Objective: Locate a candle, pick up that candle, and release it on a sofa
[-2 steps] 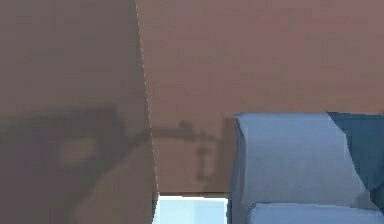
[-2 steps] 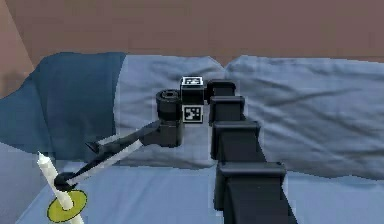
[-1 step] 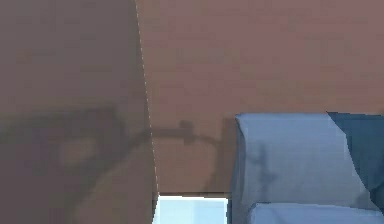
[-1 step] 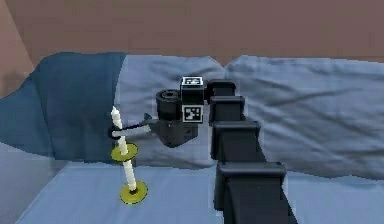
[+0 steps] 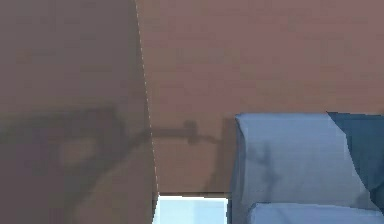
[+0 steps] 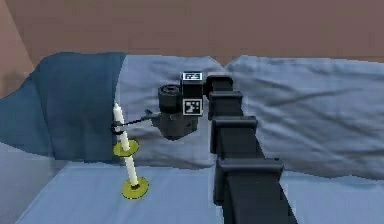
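Note:
A thin white candle (image 6: 128,166) with a yellow collar and a yellow round base stands upright over the sofa's pale blue seat (image 6: 80,195) in the arm side view. My gripper (image 6: 122,128) reaches in from the right, and its thin fingers (image 6: 140,122) meet the candle's upper part. The dark arm bar (image 6: 240,150) rises from the bottom edge. The candle's base sits at or just above the seat cushion, so I cannot tell whether the gripper holds it. In the forward view the sofa (image 5: 295,165) shows at the lower right.
The sofa's grey-blue back cushions (image 6: 290,95) run behind the arm, with a darker blue cushion (image 6: 60,105) at the left. In the forward view, brown walls (image 5: 240,70) meet in a corner, a dark blue cushion (image 5: 365,150) lies at the right edge, and a strip of pale floor (image 5: 190,212) shows below.

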